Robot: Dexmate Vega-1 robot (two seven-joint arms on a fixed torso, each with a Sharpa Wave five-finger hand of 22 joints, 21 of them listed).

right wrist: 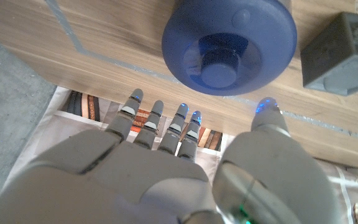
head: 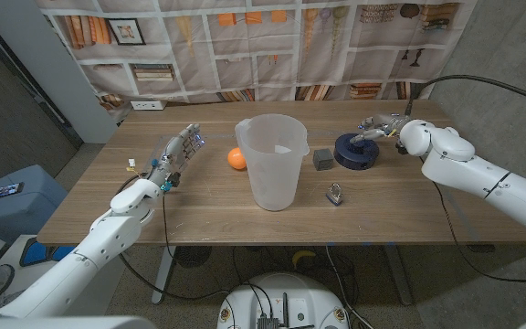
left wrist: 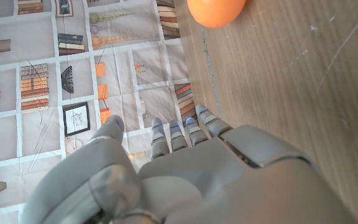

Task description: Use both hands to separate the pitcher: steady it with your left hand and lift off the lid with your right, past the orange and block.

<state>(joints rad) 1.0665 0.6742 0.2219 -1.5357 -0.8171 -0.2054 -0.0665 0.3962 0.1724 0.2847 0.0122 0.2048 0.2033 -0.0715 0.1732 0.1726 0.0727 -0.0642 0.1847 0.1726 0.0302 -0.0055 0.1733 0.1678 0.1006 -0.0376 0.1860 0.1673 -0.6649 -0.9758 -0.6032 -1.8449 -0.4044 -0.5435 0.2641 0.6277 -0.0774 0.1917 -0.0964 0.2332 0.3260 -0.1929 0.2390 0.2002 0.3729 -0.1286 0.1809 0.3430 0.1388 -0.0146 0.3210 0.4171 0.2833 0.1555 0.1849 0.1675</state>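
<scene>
Even, soft indoor light from above, fairly bright, w/ only faint shadows close under the translucent pitcher (head: 272, 161), the orange (head: 236, 158) & the dark blue lid (head: 358, 151) on the wooden table (head: 199, 210); no hard glare, just a mild sheen on the white arm shells. Head view is sharp in the middle, w/ wide-angle bending at the edges, where the far backdrop curves. Wrist views are softer: the left hand (left wrist: 185, 180) & right hand (right wrist: 166, 174) sit close to the lens & slightly blurred, fingertip lights glow blue, while wood grain & lid (right wrist: 229, 43) stay reasonably crisp.
</scene>
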